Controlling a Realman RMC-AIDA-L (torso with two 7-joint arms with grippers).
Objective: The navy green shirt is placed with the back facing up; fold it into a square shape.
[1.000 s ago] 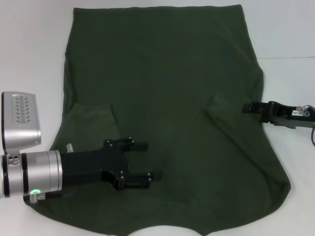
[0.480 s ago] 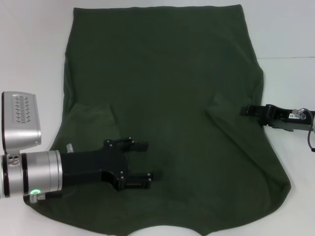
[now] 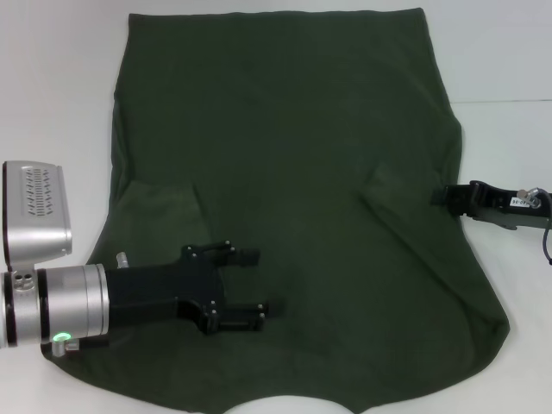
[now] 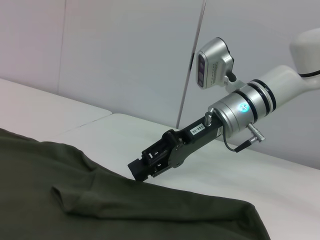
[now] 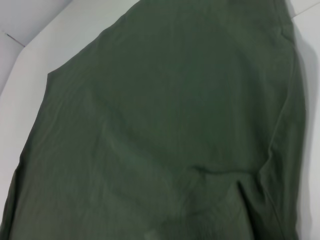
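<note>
On the white counter (image 3: 52, 78) | navy green shirt (image 3: 285, 172) spread flat, back up, sleeves tucked | left tool (image 3: 250, 289) open above near-left cloth | right tool (image 3: 444, 197) at right edge, state untellable | advice: pinch both edges evenly, fold inward without dragging.

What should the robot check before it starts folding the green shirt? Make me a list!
1. Shirt lies spread on the white table, plain side up: ok.
2. Both sleeves already folded inward onto the shirt's body: ok.
3. Left gripper open, over the shirt near the left sleeve: ok.
4. Left gripper holding cloth: not ok, nothing between its fingers.
5. Right gripper at the shirt's right edge: ok.
6. Right gripper gripping the edge: cannot tell.
</note>
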